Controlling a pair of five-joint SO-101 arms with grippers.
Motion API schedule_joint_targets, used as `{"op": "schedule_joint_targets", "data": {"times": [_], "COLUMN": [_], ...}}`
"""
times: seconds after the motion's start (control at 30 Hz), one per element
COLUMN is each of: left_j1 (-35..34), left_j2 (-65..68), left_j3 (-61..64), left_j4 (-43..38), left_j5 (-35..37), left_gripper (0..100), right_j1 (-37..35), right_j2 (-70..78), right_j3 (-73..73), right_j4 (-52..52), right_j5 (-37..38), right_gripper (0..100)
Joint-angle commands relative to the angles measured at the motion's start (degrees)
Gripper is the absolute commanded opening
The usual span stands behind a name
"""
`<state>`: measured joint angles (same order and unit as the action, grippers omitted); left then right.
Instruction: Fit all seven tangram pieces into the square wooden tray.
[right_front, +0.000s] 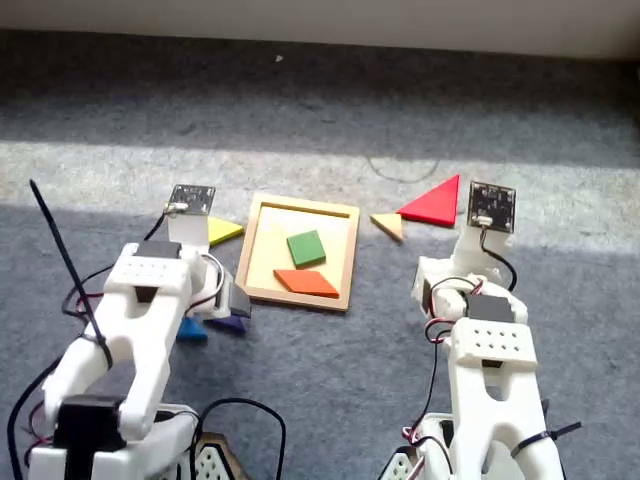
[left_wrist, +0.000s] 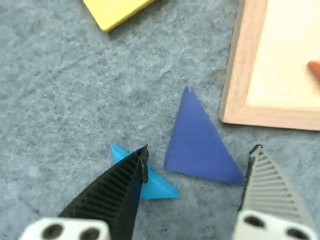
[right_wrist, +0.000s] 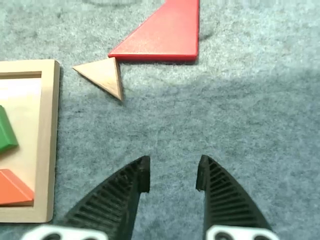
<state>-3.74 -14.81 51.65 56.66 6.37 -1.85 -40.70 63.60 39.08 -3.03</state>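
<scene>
Two pieces seated: a green square wooden piece (right_front: 306, 247) and an orange parallelogram piece (right_front: 307, 283) lay inside the square wooden tray (right_front: 300, 206); the other five lay out on the grey carpeted bench (right_front: 350, 380).
Left arm's fingers: the left gripper (left_wrist: 200, 152) hung low, its black finger (left_wrist: 125, 185) and pale finger (left_wrist: 270, 185) spread wide and gripping nothing.
Key relation: the dark blue triangular piece (left_wrist: 197, 140) lay flat just ahead of the tips and between them. Its long edge slanted from the pale finger toward the tray's corner, and its square corner was turned to the black finger.
Nearer arm: the left, so this piece looked like its next pick.
Crowding: a light blue small triangle (left_wrist: 160, 187) lay just beside the dark one, partly under the black finger; closing could drag it along.
Edges: the tray rim stood near the dark triangle's far point, leaving little room that way. Open carpet ran toward the yellow triangular piece (left_wrist: 115, 10).
Right arm's fingers: the right gripper (right_wrist: 172, 162) was spread and empty over bare carpet.
Right-side pieces: a red large triangle (right_wrist: 165, 35) and a small natural-wood triangle (right_wrist: 105, 75), touching or nearly so at one corner, lay well ahead of it, beside the tray.
Tray room: the part toward the left arm looked bare.
</scene>
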Motion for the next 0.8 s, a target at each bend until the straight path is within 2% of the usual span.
{"op": "schedule_joint_targets", "data": {"times": [0.0,0.23,0.47,0.57,0.77], "left_j1": [-0.2,4.5,4.7,5.1,5.1], "left_j2": [4.7,7.8,7.7,7.4,-3.8], "left_j3": [-6.1,-7.7,-7.5,-7.9,-5.1], "left_j4": [2.8,3.0,3.1,5.1,5.5], "left_j5": [0.5,0.4,0.4,-3.5,-5.4], "left_gripper": [30,20,20,19,14], "right_j1": [0.7,0.7,0.7,0.7,0.7], "right_j2": [-1.5,-1.5,-1.5,-1.5,-1.5], "right_j3": [-0.3,-0.3,-0.3,-0.3,-0.3], "right_j4": [-1.1,-1.1,-1.1,-1.1,-1.1], "right_j5": [-0.1,-0.1,-0.1,-0.1,-0.1], "right_gripper": [15.2,15.2,15.2,15.2,15.2]}}
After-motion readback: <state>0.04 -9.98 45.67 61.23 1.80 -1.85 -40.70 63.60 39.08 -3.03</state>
